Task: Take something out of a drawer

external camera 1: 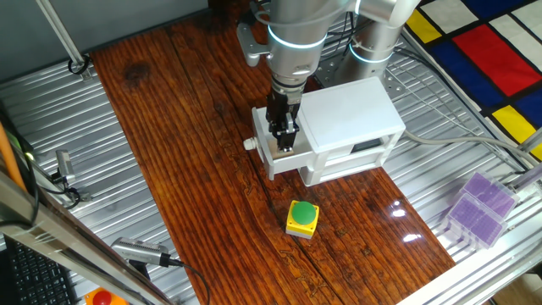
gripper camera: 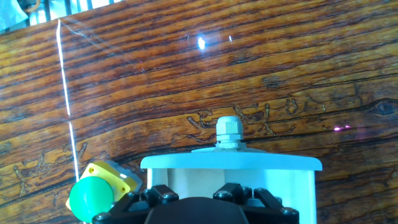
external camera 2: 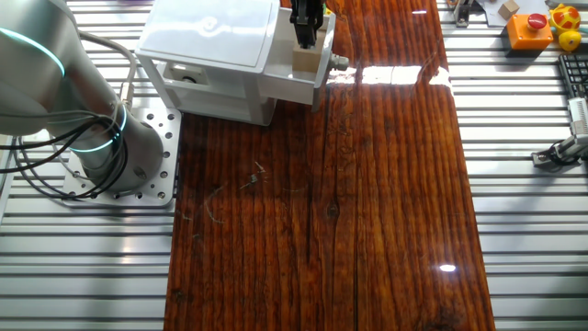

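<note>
The white box cabinet [external camera 1: 347, 114] stands at the far side of the wooden table. Its upper drawer [external camera 1: 273, 161] is pulled out, with its round knob [external camera 1: 250, 144] facing the table; it also shows in the other fixed view [external camera 2: 292, 85] and the hand view [gripper camera: 230, 165]. My gripper [external camera 1: 284, 142] reaches down into the open drawer. In the other fixed view my gripper [external camera 2: 307, 41] is right above a small tan cube [external camera 2: 304, 59] that sits in the drawer. The fingertips are hidden, so I cannot tell whether they grip it.
A yellow box with a green button [external camera 1: 302, 217] sits on the wood in front of the drawer, also in the hand view [gripper camera: 99, 190]. Purple boxes [external camera 1: 478, 207] lie at the right edge. An orange box with a red button [external camera 2: 528, 29] is on the metal rails. The arm's base [external camera 2: 101, 147] is beside the cabinet.
</note>
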Robot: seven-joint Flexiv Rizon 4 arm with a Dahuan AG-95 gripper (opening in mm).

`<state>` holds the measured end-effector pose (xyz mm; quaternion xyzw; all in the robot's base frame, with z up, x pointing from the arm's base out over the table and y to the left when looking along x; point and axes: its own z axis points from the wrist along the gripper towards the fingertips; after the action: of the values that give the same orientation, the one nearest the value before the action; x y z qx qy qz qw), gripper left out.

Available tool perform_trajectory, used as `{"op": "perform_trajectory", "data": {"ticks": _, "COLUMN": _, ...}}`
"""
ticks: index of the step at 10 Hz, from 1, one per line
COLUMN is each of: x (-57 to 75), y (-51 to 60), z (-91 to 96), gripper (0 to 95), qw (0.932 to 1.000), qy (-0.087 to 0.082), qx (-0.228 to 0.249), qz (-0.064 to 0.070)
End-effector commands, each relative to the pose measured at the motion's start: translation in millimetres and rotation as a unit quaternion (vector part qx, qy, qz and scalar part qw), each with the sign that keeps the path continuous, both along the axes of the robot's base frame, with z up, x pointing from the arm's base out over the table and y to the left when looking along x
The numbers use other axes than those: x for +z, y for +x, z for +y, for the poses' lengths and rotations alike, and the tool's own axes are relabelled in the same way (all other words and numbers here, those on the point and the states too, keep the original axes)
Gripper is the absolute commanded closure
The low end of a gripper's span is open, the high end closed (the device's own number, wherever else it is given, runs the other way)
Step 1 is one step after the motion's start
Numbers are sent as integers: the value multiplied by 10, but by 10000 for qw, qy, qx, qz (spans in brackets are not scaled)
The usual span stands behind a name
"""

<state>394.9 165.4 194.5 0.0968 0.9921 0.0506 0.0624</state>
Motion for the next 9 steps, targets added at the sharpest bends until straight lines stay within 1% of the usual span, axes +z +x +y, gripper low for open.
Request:
{"op": "perform_trajectory", "data": {"ticks": 1, "x": 2, "y": -1, "z": 0, "gripper": 380, "qw": 10000, "qy": 1, "qx": 0, "qz": 0}}
{"op": "perform_trajectory", "data": {"ticks": 3, "x": 2, "y": -1, "z": 0, "gripper": 380, "qw": 10000, "qy": 1, "qx": 0, "qz": 0}}
{"op": "perform_trajectory", "data": {"ticks": 4, "x": -130, "y": -147, "z": 6, "gripper": 380, "qw": 9997, "qy": -242, "qx": 88, "qz": -32}}
{"op": "perform_trajectory", "data": {"ticks": 7, "x": -91, "y": -160, "z": -21, "gripper": 380, "qw": 9996, "qy": -253, "qx": 143, "qz": -15}}
{"op": "perform_trajectory", "data": {"ticks": 9, "x": -94, "y": -160, "z": -21, "gripper": 380, "qw": 9996, "qy": -251, "qx": 145, "qz": -9}}
